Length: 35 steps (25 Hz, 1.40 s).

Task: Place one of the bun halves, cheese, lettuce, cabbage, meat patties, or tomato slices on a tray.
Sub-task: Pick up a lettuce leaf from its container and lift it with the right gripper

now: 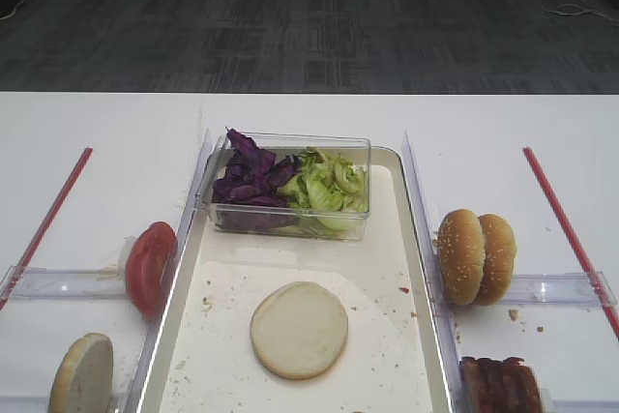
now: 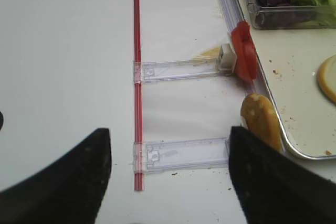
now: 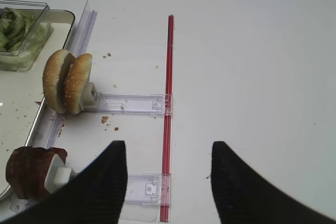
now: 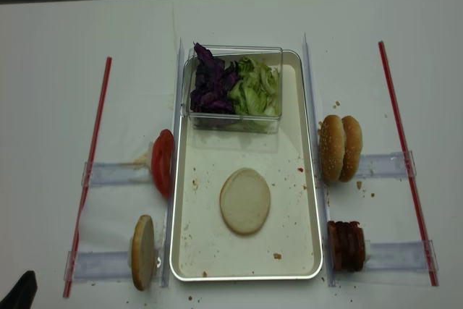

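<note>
With one bun half laid on the tray, both pincers are held open and empty, so another ingredient must be picked next.

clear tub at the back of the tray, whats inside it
The clear tub holds purple cabbage on its left side and green lettuce on its right, heaped side by side. It sits on the tray. Whatever lies beneath the leaves is covered.

1 pale bun half lies cut-face up on the crumb-speckled tray, below tubbed lettuce and cabbage.
</note>
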Motion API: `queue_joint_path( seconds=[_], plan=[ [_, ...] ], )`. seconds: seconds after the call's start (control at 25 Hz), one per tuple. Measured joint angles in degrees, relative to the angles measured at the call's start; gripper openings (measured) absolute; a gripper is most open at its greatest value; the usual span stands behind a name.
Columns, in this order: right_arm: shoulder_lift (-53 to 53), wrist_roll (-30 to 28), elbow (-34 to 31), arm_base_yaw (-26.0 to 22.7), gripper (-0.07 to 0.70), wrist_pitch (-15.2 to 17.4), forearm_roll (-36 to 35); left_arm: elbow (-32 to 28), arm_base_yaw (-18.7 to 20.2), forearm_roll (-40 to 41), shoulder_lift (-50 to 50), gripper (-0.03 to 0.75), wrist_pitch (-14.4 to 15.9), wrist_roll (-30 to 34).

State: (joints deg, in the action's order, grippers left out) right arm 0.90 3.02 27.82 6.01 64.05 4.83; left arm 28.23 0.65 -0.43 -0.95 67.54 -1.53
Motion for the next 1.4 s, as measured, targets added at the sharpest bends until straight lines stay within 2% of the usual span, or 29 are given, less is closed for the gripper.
queue_joint_path(
  seconds=[1.12,1.4],
  plan=[
    [0.0,0.0,0.0,0.0,0.410,0.0,-0.2,0.0,0.0,0.0,0.0,0.473,0.0,0.0],
    [-9.1,0.0,0.0,0.0,0.410,0.0,-0.3,0.0,0.0,0.0,0.0,0.474,0.0,0.0]
  ],
)
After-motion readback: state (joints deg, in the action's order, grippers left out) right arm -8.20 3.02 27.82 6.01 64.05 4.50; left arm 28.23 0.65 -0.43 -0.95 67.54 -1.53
